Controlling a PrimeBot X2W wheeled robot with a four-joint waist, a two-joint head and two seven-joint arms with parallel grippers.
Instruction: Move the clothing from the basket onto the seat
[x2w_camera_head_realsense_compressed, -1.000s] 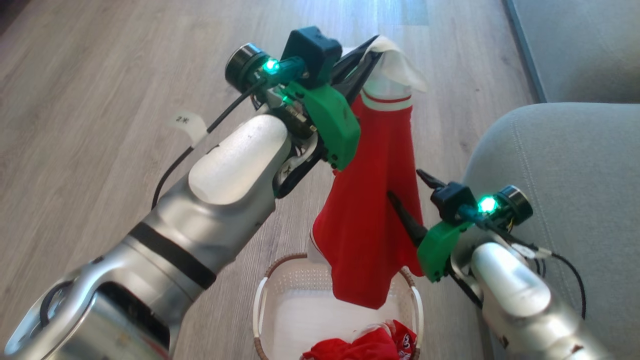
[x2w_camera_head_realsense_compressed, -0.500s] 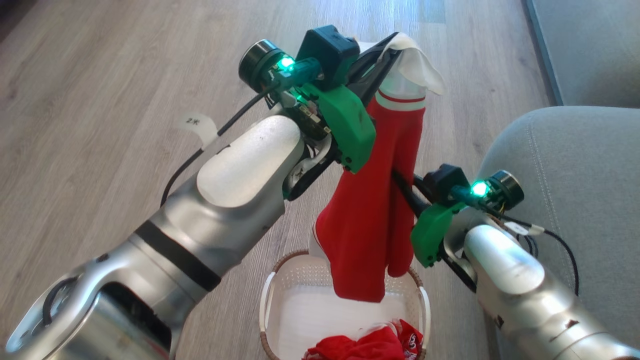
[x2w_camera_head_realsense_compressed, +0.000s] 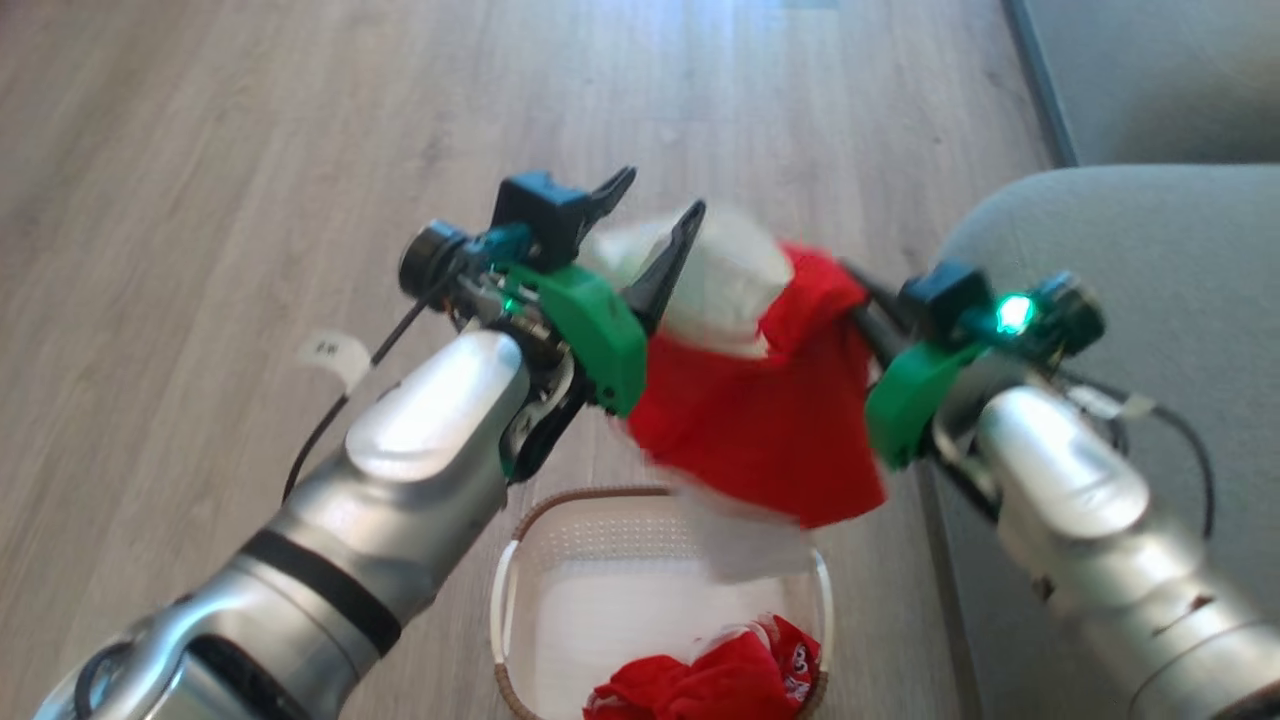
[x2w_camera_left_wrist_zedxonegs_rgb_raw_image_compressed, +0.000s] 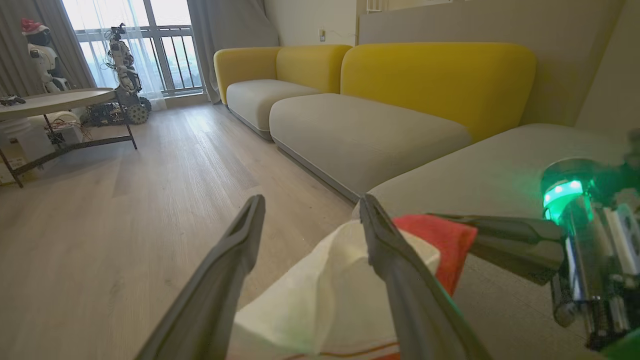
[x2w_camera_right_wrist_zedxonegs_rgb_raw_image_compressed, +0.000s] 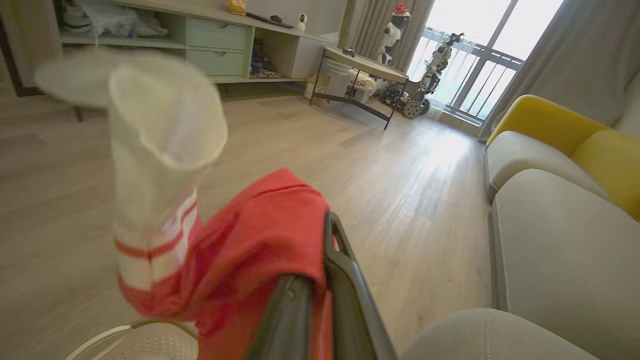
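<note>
A red garment with a white panel (x2w_camera_head_realsense_compressed: 770, 420) hangs in the air above the basket (x2w_camera_head_realsense_compressed: 520, 590), blurred by motion. My right gripper (x2w_camera_head_realsense_compressed: 862, 298) is shut on its red upper edge, as the right wrist view shows: the garment (x2w_camera_right_wrist_zedxonegs_rgb_raw_image_compressed: 250, 250) bunches over the gripper (x2w_camera_right_wrist_zedxonegs_rgb_raw_image_compressed: 320, 235). My left gripper (x2w_camera_head_realsense_compressed: 650, 215) stands open beside the white panel, and the white cloth (x2w_camera_left_wrist_zedxonegs_rgb_raw_image_compressed: 325, 300) lies slack under the gripper (x2w_camera_left_wrist_zedxonegs_rgb_raw_image_compressed: 312, 200). A second red garment (x2w_camera_head_realsense_compressed: 715, 685) lies crumpled in the basket. The grey seat (x2w_camera_head_realsense_compressed: 1150, 260) is to the right.
Wood floor (x2w_camera_head_realsense_compressed: 250, 150) spreads to the left and beyond. Another grey cushion (x2w_camera_left_wrist_zedxonegs_rgb_raw_image_compressed: 360, 130) with yellow backs (x2w_camera_left_wrist_zedxonegs_rgb_raw_image_compressed: 435, 75) lies further along. A round table (x2w_camera_right_wrist_zedxonegs_rgb_raw_image_compressed: 370, 67), shelving (x2w_camera_right_wrist_zedxonegs_rgb_raw_image_compressed: 210, 40) and parked robots by the window stand far off.
My left gripper has let go of the garment, opened and dropped lower. The garment now hangs from my right gripper, which has risen, and the cloth swings. The camera has shifted a little.
</note>
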